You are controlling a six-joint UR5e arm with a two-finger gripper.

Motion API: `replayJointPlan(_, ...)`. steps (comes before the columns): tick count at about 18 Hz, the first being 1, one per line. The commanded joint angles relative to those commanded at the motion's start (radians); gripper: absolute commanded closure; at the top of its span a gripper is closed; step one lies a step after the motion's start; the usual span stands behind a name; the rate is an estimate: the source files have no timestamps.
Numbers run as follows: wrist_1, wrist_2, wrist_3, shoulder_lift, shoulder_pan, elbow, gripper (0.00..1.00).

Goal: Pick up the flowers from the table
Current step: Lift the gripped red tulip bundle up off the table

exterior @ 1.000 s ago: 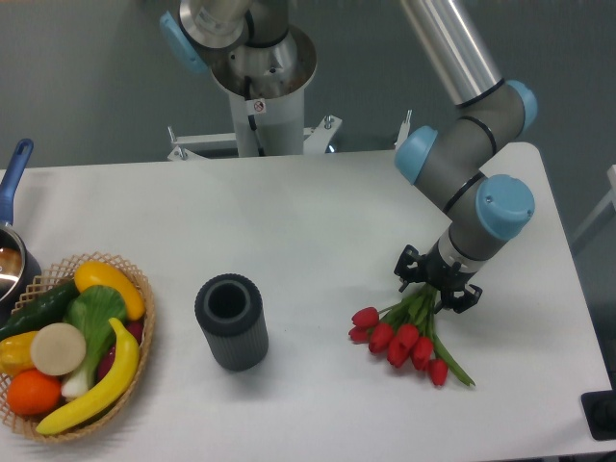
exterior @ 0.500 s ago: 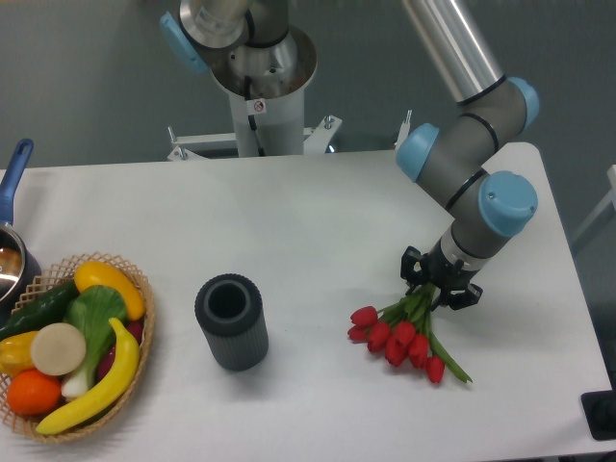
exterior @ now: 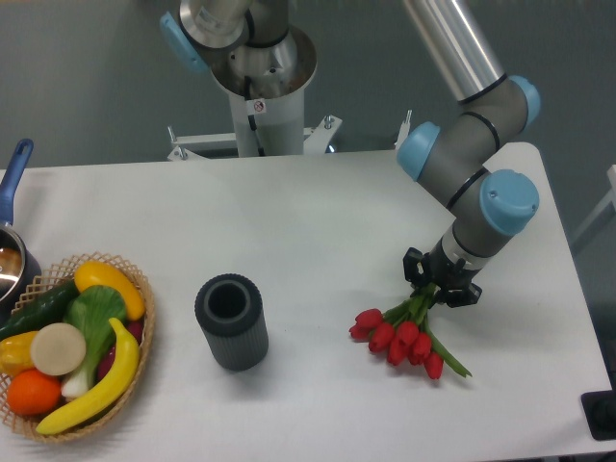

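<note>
The gripper (exterior: 440,286) is clamped on the flowers' (exterior: 404,335) stems; red buds point lower-left, stems upper-right.

Flowers (exterior: 406,337) slightly shifted.

- We can read no text, brand or number anywhere in the view.
- We see 1 small sticker (exterior: 257,106) on the white pedestal (exterior: 267,123) at the far side of the table; it bears a red-and-black mark, but it is too small for us to make out.
</note>
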Motion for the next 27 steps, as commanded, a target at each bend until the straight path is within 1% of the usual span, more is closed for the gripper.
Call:
replayJointPlan(6,-0.002,-0.005,0.0,0.009,0.0,0.003,0.67)
replayJointPlan(9,-0.005,-0.006,0.0,0.044,-0.003,0.003,0.67)
replayJointPlan(11,-0.005,-0.023,-0.005,0.083,-0.009,-0.011,0.67)
replayJointPlan(14,-0.005,-0.142,-0.011,0.142,-0.002,-0.026,0.67)
replayJointPlan(16,-0.002,-0.19,-0.009,0.163,0.002,-0.031,0.67)
replayJointPlan(20,0.0,-0.228,-0.011,0.224,0.006,-0.023,0.67)
replayJointPlan(22,0.0,-0.247,-0.015,0.267,0.009,-0.025,0.67)
replayJointPlan(25,0.002,-0.278,-0.087,0.34,0.009,-0.021,0.67)
replayJointPlan(27,0.003,-0.296,-0.113,0.368,0.02,-0.021,0.67)
